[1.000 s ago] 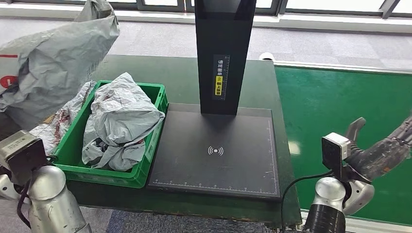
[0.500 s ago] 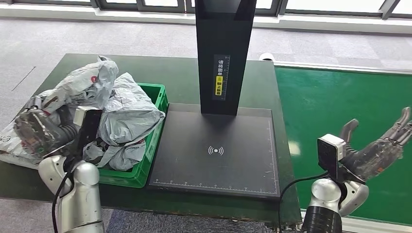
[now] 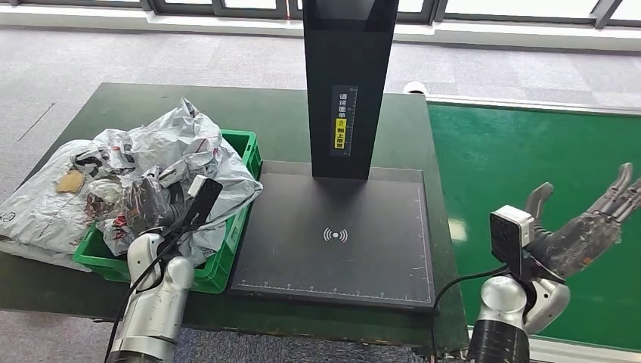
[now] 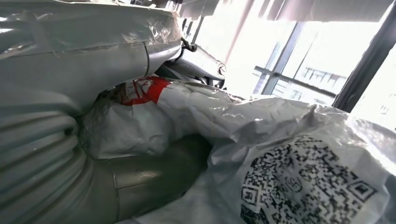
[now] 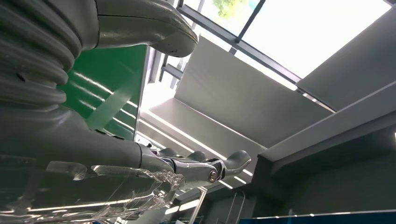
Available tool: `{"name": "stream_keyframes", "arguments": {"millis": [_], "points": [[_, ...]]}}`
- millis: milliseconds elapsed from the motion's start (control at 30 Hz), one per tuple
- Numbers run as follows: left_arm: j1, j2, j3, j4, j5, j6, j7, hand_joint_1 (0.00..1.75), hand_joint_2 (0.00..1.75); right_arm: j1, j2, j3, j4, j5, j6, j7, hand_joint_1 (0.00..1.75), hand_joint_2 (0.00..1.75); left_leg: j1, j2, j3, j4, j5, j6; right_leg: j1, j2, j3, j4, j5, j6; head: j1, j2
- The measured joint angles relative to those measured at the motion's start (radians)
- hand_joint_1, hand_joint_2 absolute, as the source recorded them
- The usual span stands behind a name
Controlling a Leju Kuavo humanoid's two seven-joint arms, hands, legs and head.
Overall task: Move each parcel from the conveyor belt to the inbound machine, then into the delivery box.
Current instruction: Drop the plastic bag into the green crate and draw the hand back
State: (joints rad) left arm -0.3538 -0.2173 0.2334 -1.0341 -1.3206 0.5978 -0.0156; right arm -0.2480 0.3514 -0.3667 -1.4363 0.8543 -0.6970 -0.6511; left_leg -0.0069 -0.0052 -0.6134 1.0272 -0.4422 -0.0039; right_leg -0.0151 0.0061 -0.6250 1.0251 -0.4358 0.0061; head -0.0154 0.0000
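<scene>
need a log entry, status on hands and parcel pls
Left robot hand holds a grey parcel over the green box. Right robot hand open over the belt, empty. Scanner plate bare; nothing in the way.

Wireless-signal sign on scanner plate [image 3: 335,235]; QR code on parcel [image 4: 299,186].
</scene>
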Motion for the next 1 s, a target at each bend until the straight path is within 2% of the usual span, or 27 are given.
{"name": "stream_keyframes", "arguments": {"millis": [100,233,400,533,700,1000], "points": [[0.000,0.006,-0.005,0.013,-0.004,-0.016,0.013,1.72,1.75,0.000,0.000,0.004,0.000,0.001,0.000,0.005,0.00,1.75,0.000,0.000,0.000,0.000,0.000,0.000,0.000,0.000,0.000,0.000,0.000,0.000,0.000,0.000],[0.000,0.012,-0.007,0.023,-0.012,-0.021,0.039,0.00,1.75,0.000,-0.001,0.006,0.000,0.002,0.000,0.009,0.00,1.75,0.000,0.000,0.000,0.000,0.000,0.000,0.000,0.000,0.000,0.000,0.000,0.000,0.000,0.000],[0.010,0.014,-0.007,0.007,-0.015,0.012,0.070,0.00,1.75,0.004,-0.002,0.009,0.000,0.004,0.000,0.022,0.00,1.75,0.000,0.000,0.000,0.000,0.000,0.000,0.000,0.000,0.000,0.000,0.000,0.000,0.000,0.000],[0.015,0.015,-0.006,-0.005,-0.014,0.015,0.074,0.00,0.00,0.005,-0.002,0.016,0.000,0.004,0.000,0.023,0.00,1.75,0.000,0.000,0.000,0.000,0.000,0.000,0.000,-0.001,0.000,0.000,0.000,0.000,0.000,0.000],[0.040,0.014,-0.006,-0.053,0.049,0.082,0.019,0.00,0.00,0.008,-0.003,0.022,0.000,0.002,0.000,0.025,0.00,1.75,0.000,0.000,0.000,0.000,0.000,0.000,0.000,0.000,0.000,0.000,0.000,0.000,0.000,0.000],[0.129,-0.063,0.015,-0.350,0.325,0.101,-0.345,0.00,0.00,0.017,-0.007,0.048,0.000,-0.049,0.000,0.024,0.00,1.75,0.000,0.000,-0.001,0.000,-0.001,0.001,0.000,-0.001,0.000,0.000,0.000,0.000,0.000,0.000]]}}
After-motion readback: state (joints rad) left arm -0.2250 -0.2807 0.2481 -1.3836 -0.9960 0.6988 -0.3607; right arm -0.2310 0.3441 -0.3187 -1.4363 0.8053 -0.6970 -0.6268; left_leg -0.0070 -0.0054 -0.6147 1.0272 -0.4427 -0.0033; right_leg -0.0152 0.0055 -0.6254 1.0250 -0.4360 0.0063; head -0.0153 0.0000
